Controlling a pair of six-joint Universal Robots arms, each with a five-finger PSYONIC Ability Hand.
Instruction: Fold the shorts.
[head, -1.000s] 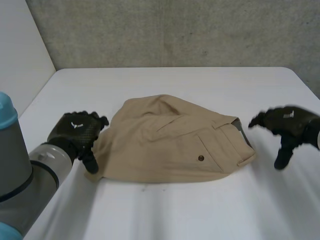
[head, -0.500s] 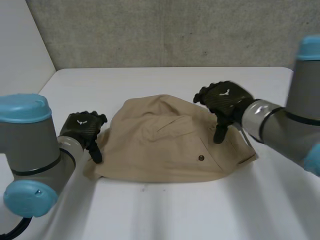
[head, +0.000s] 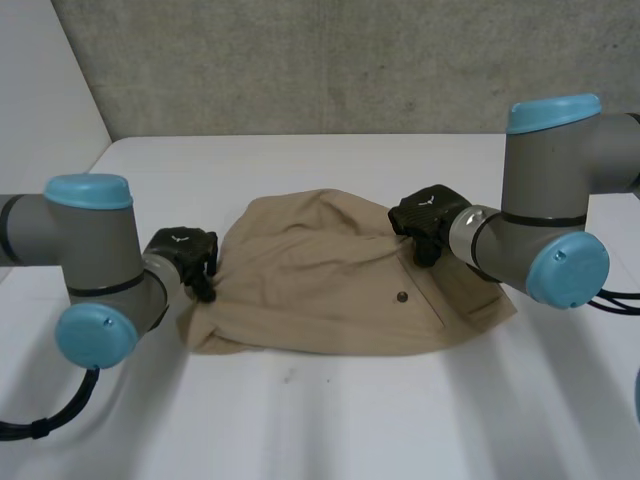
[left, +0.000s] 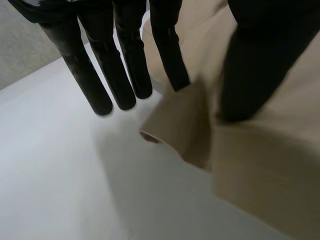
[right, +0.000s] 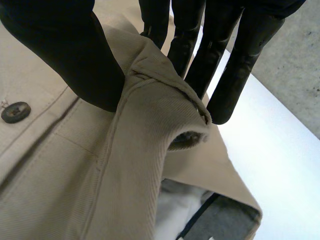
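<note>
Logged tan shorts (head: 340, 285) lying rumpled across the middle of the white desk (head: 330, 420), waist end toward the robot's right, leg end toward its left. Spotted a dark button (head: 402, 297) on the top layer, nearer the waist end.

Found the right hand (head: 428, 215) on the far corner of the waist end. In the right wrist view, saw its thumb (right: 60, 55) pressed onto a raised roll of waistband (right: 165, 115), with straight fingers (right: 240, 65) behind the roll. Marked it as pinching the shorts. Noted the button just beside that thumb, and grey lining (right: 220, 220) showing inside the open waist.

Found the left hand (head: 183, 252) at the leg-end edge. In the left wrist view, saw its thumb (left: 255, 65) on top of the cloth and one finger (left: 167, 50) against the far side of a lifted hem corner (left: 180, 130). Marked it as pinching the shorts too. Saw the other fingers straight, tips just off the cloth over bare desk.

Noted both arms bent low over the desk, one at each end of the shorts. Logged a grey concrete wall (head: 350, 60) behind the desk.
</note>
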